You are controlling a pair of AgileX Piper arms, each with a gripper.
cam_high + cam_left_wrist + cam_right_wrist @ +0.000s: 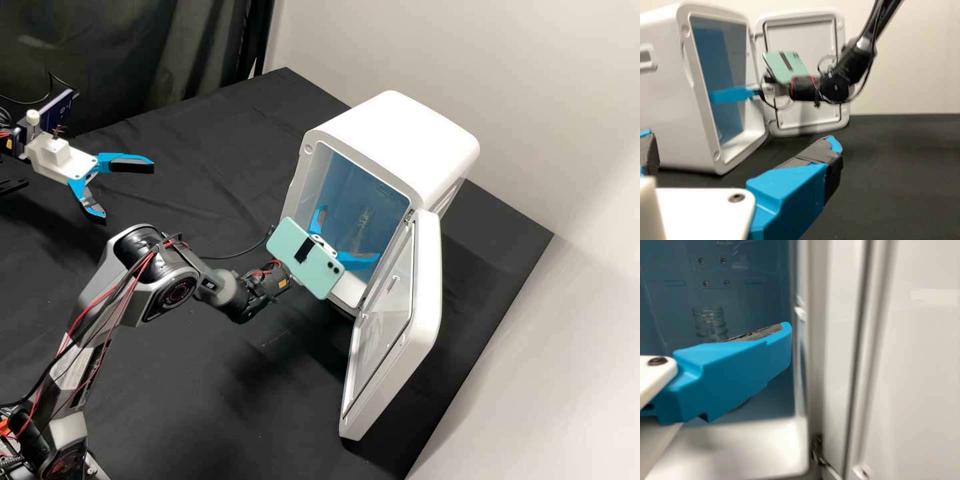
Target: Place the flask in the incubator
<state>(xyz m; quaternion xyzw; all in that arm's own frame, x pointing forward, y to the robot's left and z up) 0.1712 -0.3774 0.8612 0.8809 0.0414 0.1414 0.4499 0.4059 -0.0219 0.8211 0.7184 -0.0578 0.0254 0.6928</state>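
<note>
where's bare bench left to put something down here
Bare bench lies between the left gripper and the incubator, and again at the near edge between the right arm and the open door. Crowded: the incubator mouth, where the right gripper and flask sit.

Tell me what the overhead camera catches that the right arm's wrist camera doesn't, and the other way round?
High view: the whole white incubator with its door swung open, the left gripper open above the bench, and a mint phone on the right arm. Right wrist view: the flask and its threaded neck up close, plus the door hinge. Both: the flask standing in the blue chamber, with the right gripper inside beside it.
</note>
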